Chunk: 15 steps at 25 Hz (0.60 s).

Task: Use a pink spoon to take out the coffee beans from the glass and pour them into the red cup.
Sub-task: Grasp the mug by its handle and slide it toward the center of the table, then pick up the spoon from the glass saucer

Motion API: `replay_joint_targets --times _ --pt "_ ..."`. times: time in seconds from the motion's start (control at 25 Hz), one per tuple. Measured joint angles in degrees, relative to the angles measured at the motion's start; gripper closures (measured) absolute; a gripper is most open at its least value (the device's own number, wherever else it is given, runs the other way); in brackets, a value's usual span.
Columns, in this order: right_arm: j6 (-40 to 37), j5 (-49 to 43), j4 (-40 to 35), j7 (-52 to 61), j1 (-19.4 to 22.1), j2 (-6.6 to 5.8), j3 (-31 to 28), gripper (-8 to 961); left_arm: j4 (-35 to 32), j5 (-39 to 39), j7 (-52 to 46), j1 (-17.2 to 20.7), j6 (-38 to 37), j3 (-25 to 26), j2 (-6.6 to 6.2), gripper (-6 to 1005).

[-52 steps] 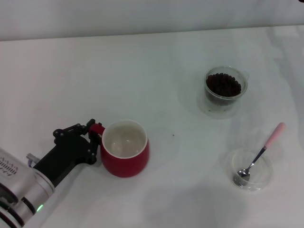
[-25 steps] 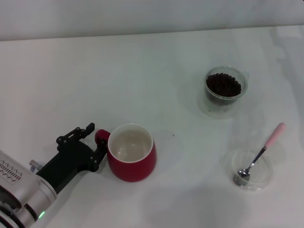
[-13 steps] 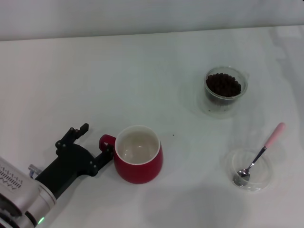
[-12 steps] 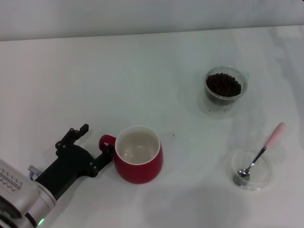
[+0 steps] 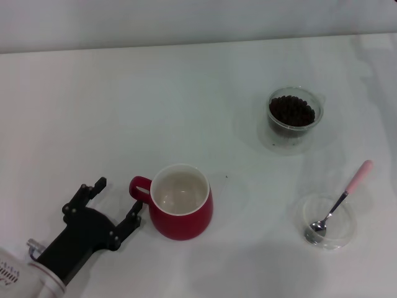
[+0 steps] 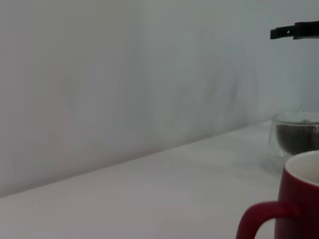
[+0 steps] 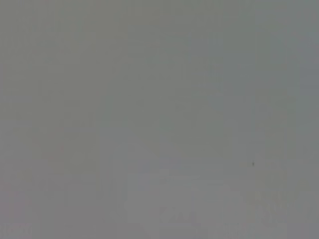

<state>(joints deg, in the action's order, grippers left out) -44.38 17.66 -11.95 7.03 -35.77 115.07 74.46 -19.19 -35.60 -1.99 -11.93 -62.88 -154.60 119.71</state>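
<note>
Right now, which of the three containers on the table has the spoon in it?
The flat clear dish, on the robot's right. The spoon lies in it, pink handle over the rim. The glass holds only beans; the red cup looks empty.

White table [image 5: 155, 99] fills almost the whole head view, smooth matte top, faint soft shadows, a few pale streaks near the far right edge. Plain light grey wall [image 5: 186, 18] runs along the far edge of the table, straight seam where they meet. Left wrist view: same wall [image 6: 124, 74] bare and blank, table surface [image 6: 149, 199] below it. Right wrist view is flat grey, nothing to tell. Light is even and diffuse.
</note>
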Motion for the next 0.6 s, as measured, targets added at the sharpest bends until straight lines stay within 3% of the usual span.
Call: replay_joint_targets --times 0.2,0.24,0.36,0.6 --pt "0.0 -0.1 0.0 0.2 0.0 0.06 0.1 115 -0.2 -0.1 -0.1 1.3 -1.3 0.0 -0.04 186" --pt "0.0 0.0 0.0 0.7 0.0 0.06 0.0 115 -0.3 -0.4 -0.3 3.3 -4.6 0.2 -0.15 186" --pt "0.0 0.0 0.0 4.6 0.5 -0.07 0.0 115 -0.1 -1.0 -0.5 4.5 -7.1 0.4 -0.21 187" --pt "-1.1 0.0 -0.2 12.7 2.7 -1.01 0.0 116 1.5 -8.3 -0.9 8.3 -15.2 0.5 -0.27 188"
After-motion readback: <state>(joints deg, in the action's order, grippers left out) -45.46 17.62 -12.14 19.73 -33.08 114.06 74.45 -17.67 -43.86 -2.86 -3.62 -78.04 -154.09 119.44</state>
